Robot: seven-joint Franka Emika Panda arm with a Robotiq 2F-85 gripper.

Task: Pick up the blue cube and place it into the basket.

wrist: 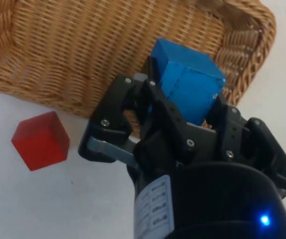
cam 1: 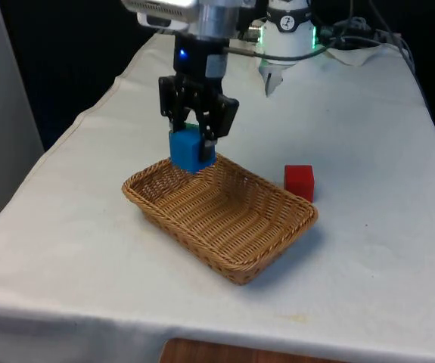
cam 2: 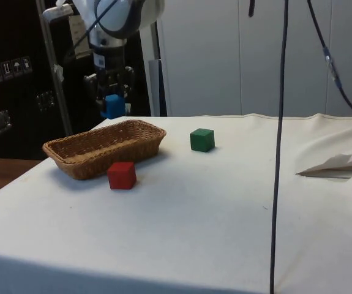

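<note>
Blue cube (cam 1: 192, 150) clamped in gripper (cam 1: 196, 140), held above basket (cam 1: 225, 219) far end, clearing the rim for release | red cube (cam 1: 299, 181) at basket's 3 o'clock, front view

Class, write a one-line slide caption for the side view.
Gripper holds the blue cube above the basket.

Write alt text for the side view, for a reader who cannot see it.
A black gripper holds a blue cube in the air above the far end of a wicker basket on a white-clothed table. A red cube sits on the cloth against the basket's near side, and a green cube stands apart beyond it.
</note>
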